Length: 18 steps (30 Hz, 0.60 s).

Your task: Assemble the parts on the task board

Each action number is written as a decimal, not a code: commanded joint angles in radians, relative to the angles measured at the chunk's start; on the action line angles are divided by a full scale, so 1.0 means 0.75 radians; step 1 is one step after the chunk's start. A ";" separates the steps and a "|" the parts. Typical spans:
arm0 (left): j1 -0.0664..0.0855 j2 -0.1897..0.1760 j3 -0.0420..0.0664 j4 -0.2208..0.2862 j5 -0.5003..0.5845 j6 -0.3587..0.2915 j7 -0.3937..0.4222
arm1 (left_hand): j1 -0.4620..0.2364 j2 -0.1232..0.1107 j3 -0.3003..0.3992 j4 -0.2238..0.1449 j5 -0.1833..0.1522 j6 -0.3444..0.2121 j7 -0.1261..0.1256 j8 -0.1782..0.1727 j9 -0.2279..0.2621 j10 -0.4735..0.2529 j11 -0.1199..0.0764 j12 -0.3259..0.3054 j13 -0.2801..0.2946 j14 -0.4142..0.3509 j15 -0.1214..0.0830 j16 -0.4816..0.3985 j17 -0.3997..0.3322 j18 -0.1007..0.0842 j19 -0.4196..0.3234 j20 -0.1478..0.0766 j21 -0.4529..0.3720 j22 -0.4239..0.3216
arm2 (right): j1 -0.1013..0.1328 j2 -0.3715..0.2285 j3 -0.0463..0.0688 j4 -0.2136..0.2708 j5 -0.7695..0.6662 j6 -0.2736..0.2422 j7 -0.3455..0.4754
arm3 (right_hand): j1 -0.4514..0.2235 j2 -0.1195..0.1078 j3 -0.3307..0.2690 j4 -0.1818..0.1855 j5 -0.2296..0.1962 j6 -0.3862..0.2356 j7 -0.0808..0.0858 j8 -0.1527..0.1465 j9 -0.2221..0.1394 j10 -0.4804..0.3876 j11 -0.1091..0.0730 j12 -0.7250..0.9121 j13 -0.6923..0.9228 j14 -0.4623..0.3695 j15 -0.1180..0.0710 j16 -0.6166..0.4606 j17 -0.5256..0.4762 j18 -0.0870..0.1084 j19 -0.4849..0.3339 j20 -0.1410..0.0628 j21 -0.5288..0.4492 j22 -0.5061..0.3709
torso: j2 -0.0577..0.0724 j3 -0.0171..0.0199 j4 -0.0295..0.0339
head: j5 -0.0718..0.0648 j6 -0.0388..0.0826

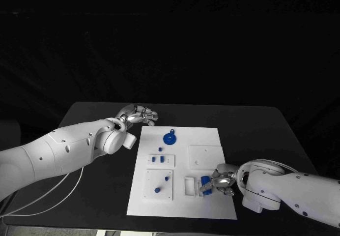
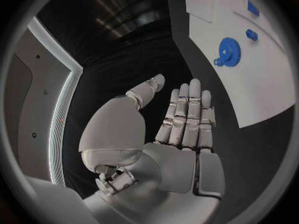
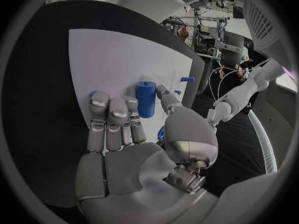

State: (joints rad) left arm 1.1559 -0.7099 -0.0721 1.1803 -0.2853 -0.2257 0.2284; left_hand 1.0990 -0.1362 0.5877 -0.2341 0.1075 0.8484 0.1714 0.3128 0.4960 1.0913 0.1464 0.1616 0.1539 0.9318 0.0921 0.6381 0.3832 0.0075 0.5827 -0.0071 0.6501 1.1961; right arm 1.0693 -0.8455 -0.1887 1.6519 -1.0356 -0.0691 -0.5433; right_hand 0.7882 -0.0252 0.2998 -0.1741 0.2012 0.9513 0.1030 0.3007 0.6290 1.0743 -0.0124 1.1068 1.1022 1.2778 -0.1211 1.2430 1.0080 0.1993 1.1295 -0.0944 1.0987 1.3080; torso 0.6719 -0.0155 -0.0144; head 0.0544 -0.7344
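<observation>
The white task board (image 1: 181, 206) lies in the middle of the black table. Near its front right, my right hand (image 1: 218, 183) pinches an upright blue cylinder (image 1: 205, 184) between thumb and fingers; the right wrist view shows the blue cylinder (image 3: 146, 98) against the board (image 3: 112, 55). My left hand (image 1: 139, 115) hovers off the board's far left corner, fingers close together, holding nothing; the left wrist view shows this left hand (image 2: 184, 119) flat. A blue gear (image 1: 169, 138) (image 2: 229, 51) lies on the board's far part. Small blue pieces (image 1: 158, 159) sit left of the middle.
Two blue pegs (image 1: 162, 184) stand in a raised square at the board's front left. A plain white square (image 1: 205, 156) sits right of the middle, and a narrow slot (image 1: 189, 186) lies beside the right hand. A white cable (image 1: 49, 199) trails over the table's left side.
</observation>
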 commanded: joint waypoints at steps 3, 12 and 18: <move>0.000 0.003 0.001 0.003 0.009 0.023 0.016 | -0.011 0.000 -0.011 0.001 -0.002 -0.012 -0.001 0.006 -0.002 -0.005 -0.003 -0.001 -0.002 0.007 0.000 -0.006 0.002 0.000 0.003 -0.001 -0.009 0.002 | -0.008 0.006 -0.006 -0.009 0.008 -0.061 0.012 | 0.023 0.011 0.073 0.000 -0.044 0.031 -0.004 -0.022 -0.079 0.019 0.001 -0.001 0.009 0.014 0.002 0.001 0.006 0.083 0.004 -0.002 0.015 0.027 | -0.001 -0.0011 0.0049 | 0.000 -0.002; 0.000 0.002 0.001 0.002 0.009 0.025 0.014 | -0.010 0.001 -0.012 0.000 -0.002 -0.013 -0.001 0.005 -0.003 -0.006 -0.003 -0.001 -0.002 0.007 0.000 -0.008 0.003 0.000 0.003 -0.001 -0.009 0.002 | -0.008 0.004 -0.005 -0.021 0.079 -0.105 0.014 | 0.082 -0.110 0.441 0.118 -0.208 0.070 -0.013 -0.026 -0.083 0.036 -0.005 -0.016 0.023 0.022 -0.004 -0.011 0.014 0.083 0.016 0.005 0.022 0.020 | -0.002 -0.0019 0.0039 | 0.002 -0.005; 0.000 0.002 0.001 0.002 0.009 0.027 0.013 | -0.009 0.002 -0.013 -0.001 -0.001 -0.014 0.000 0.005 -0.003 -0.007 -0.002 -0.001 -0.002 0.007 0.000 -0.008 0.004 0.000 0.003 -0.001 -0.010 0.002 | -0.008 -0.015 -0.005 0.013 0.119 -0.140 0.025 | 0.059 -0.135 0.510 0.121 -0.203 0.080 -0.010 -0.021 -0.076 0.044 -0.005 -0.014 0.033 0.029 -0.002 -0.009 0.019 0.083 0.026 0.012 0.042 0.026 | -0.002 -0.0018 0.0041 | 0.004 -0.005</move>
State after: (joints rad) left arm 1.1559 -0.7096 -0.0721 1.1800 -0.2845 -0.2210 0.2277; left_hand 1.0991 -0.1362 0.5850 -0.2369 0.1075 0.8457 0.1686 0.3128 0.4951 1.0913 0.1464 0.1616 0.1531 0.9318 0.0921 0.6382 0.3850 0.0076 0.5827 -0.0071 0.6464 1.1968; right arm 1.0669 -0.8537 -0.1900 1.6559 -0.9782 -0.1433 -0.5275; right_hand 0.8324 -0.1218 0.6779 -0.0832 0.0502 1.0005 0.0943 0.2765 0.5640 1.1010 -0.0143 1.0979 1.1258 1.2903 -0.1227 1.2401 1.0215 0.1990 1.1455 -0.0857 1.1239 1.3080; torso 0.6705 -0.0168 -0.0110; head 0.0569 -0.7382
